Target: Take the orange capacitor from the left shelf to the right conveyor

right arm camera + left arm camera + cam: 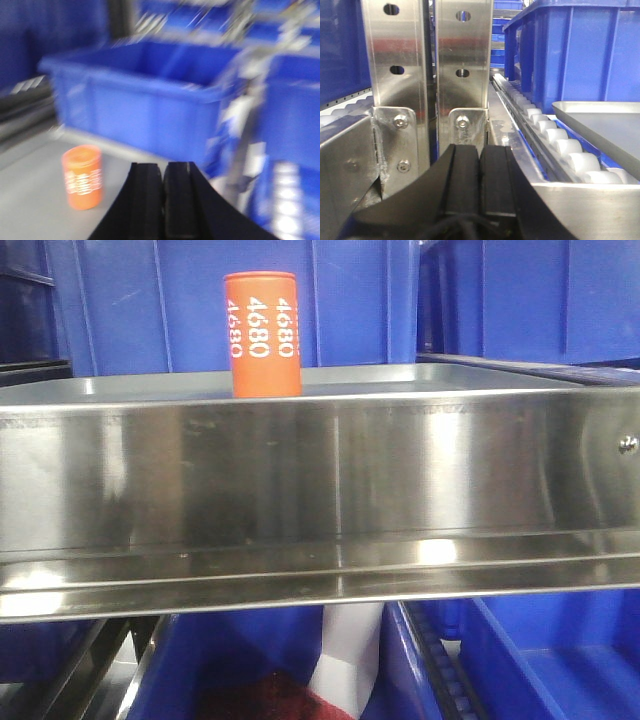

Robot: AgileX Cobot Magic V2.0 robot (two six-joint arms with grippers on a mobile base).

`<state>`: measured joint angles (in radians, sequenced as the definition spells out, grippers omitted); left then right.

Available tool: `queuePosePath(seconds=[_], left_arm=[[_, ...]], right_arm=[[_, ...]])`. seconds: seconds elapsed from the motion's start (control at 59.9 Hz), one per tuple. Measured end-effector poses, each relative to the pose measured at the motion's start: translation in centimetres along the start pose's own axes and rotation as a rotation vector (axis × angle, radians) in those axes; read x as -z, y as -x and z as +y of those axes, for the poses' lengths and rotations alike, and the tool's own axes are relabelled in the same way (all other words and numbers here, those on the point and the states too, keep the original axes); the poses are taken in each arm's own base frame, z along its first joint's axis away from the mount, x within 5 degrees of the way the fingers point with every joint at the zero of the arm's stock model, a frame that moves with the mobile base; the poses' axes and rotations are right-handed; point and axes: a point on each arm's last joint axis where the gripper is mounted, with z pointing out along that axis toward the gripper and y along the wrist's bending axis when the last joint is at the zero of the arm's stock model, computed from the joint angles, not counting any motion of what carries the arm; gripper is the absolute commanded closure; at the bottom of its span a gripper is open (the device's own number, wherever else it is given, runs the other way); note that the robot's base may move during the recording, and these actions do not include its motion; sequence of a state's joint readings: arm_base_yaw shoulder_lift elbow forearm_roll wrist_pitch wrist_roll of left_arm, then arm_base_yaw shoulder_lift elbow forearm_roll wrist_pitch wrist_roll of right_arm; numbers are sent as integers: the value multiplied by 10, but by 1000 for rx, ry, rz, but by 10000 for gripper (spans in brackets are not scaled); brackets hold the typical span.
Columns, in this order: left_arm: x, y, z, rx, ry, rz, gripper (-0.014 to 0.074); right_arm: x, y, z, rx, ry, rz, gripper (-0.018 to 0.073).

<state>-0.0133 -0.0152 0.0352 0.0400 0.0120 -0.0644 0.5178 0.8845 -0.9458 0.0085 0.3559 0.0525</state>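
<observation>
- The orange capacitor [262, 335] stands upright on the left shelf [460, 382]. It is toward the left side, back from the front lip [330, 475], and touches nothing else.
- It is a smooth round can with a flat top and white "4680" printed up its side.
- It looks hard and stiff, so I think a squeeze will not dent it.
- Its skin looks slick, so I think it could slip out of a weak hold.
- It is tall with a small foot, so a bump on the side could knock it over and let it roll.
- My guess is that it is a bit heavy for its size, like a full can.
- The best place to take hold looks like the round side, about halfway up, with one jaw on each side.
- The shelf is shiny brushed steel, and its tall lip hides the bottom of the can in the front view.
- Blue plastic bins [400, 300] with hard ribbed walls stand behind the shelf.
- The right gripper [163, 172] is near the can, which sits to its left. Its jaws are pressed together and hold nothing. This view is blurry.
- The left gripper [480, 155] also has its jaws pressed together and empty. It faces steel posts [395, 65] with holes, and white rollers [560, 145] run along the right.
- The right conveyor is partly in view, at the right of the right gripper's view.
</observation>
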Motion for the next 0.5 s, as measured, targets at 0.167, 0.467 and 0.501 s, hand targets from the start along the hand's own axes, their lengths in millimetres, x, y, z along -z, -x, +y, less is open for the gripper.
queuePosePath(seconds=[0.167, 0.467, 0.501], left_arm=[[0, 0, 0, 0, 0, 0, 722], [0, 0, 0, 0, 0, 0, 722], [0, 0, 0, 0, 0, 0, 722]], right_arm=[[-62, -16, 14, -70, 60, 134, -64], [-118, -44, 48, -73, 154, 182, -66], [-123, -46, 50, -73, 159, 181, -66]])
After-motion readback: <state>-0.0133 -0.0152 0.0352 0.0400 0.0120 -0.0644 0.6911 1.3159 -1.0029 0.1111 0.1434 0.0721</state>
